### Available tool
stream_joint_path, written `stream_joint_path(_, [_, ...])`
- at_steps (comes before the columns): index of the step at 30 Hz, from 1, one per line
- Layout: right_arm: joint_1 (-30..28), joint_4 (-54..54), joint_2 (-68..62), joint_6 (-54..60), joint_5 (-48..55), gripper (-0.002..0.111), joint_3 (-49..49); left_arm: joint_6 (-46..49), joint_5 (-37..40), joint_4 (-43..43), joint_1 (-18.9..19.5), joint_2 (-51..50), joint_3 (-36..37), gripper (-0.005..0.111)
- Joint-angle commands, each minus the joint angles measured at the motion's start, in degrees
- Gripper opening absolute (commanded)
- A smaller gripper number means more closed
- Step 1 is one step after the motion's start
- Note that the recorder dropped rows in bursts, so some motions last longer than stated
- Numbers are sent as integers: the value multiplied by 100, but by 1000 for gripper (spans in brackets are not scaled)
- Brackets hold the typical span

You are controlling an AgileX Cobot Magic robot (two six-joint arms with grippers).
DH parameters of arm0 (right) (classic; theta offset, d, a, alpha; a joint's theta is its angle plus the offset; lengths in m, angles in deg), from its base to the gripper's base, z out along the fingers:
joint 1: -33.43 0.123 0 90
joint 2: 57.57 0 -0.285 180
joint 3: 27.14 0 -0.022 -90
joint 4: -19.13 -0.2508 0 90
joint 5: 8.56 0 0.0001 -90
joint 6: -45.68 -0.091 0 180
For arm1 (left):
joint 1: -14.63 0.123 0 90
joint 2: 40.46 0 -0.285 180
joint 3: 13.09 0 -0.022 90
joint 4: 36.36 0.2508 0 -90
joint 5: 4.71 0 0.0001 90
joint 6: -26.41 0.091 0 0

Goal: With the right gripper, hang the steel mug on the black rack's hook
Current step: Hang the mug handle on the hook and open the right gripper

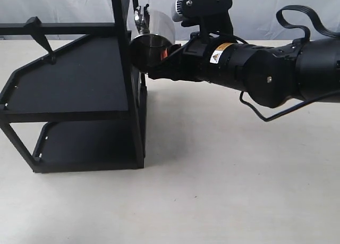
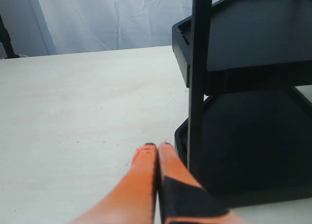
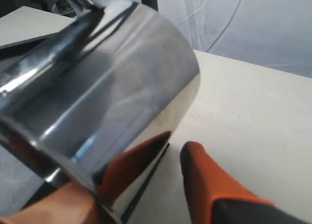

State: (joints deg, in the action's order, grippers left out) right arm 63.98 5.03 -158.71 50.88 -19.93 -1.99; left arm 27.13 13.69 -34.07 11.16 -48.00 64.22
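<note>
The steel mug (image 1: 159, 26) hangs tilted high beside the black rack's (image 1: 69, 79) upright post (image 1: 121, 20), its looped handle (image 1: 141, 18) against the post top. The hook itself is hidden behind the handle. My right gripper (image 1: 154, 60) reaches in from the right at the mug's mouth. In the right wrist view the mug (image 3: 107, 72) fills the left half of the picture. One orange finger runs into its mouth, and the other finger (image 3: 204, 185) stands clear of the wall, so the right gripper (image 3: 170, 153) is open. My left gripper (image 2: 157, 147) is shut and empty, low beside the rack (image 2: 253, 38).
A thicker slanted black rod with a knobbed head (image 1: 40, 34) stands at the rack's far left. The rack's lower shelf (image 1: 85, 145) sits on the pale table (image 1: 223, 191). A white cloth backdrop (image 1: 255, 10) hangs behind.
</note>
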Motion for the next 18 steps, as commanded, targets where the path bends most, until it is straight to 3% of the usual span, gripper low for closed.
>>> stream_joint_path(1, [-9, -25, -9, 77, 217, 45, 31, -21, -47, -11, -13, -25, -9, 0])
stream_joint_path(10, [-9, -25, 447, 77, 441, 46, 31, -21, -47, -11, -13, -25, -9, 0])
stream_joint_path(14, [-9, -25, 704, 77, 808, 59, 31, -21, -47, -11, -13, -25, -9, 0])
stream_joint_path(17, [-22, 42, 1058, 77, 1493, 57, 31, -21, -47, -11, -13, -25, -9, 0])
stream_joint_path(18, [-32, 219, 1232, 77, 1786, 49, 31, -21, -47, -11, -13, -25, -9, 0])
